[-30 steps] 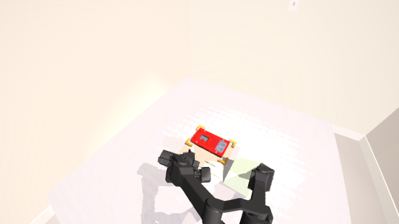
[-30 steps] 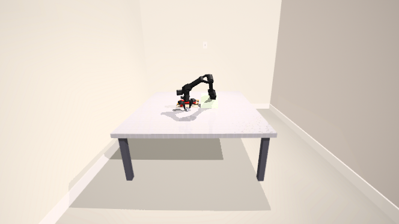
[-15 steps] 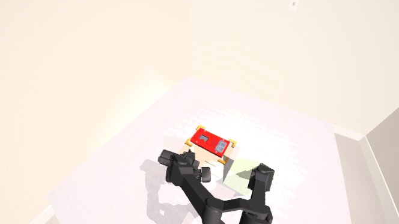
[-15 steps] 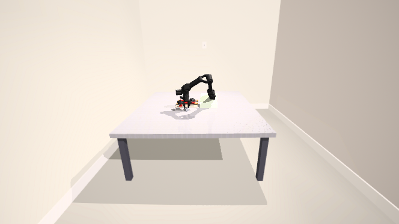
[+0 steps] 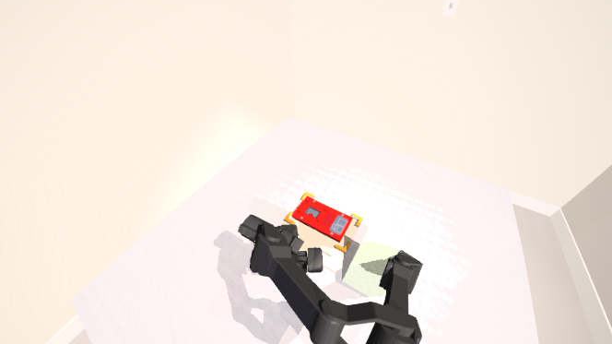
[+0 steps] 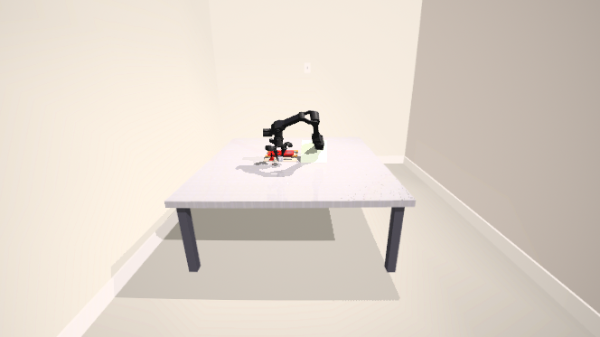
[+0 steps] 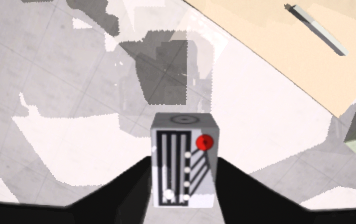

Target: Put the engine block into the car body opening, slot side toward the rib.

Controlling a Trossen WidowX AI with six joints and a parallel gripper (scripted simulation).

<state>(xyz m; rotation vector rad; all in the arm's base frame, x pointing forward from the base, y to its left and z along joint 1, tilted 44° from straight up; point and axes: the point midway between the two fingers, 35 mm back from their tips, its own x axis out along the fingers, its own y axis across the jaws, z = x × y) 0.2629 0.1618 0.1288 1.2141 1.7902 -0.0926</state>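
Claw (image 6: 279,158) (image 7: 183,163) shut — grey engine block (image 6: 280,159) (image 7: 184,162) between, upright

From here the arm (image 5: 295,285) (image 6: 289,121) is matt black all over, with slab-like angular links, chunky rounded joints and a cylinder at the lower edge of the top view; the pincer (image 6: 280,158) (image 7: 183,163) has black fingers, broad and tapering inward

Plain room of unclear use: table (image 5: 184,237) (image 6: 289,187), bare pale walls (image 5: 138,53) (image 6: 316,20)
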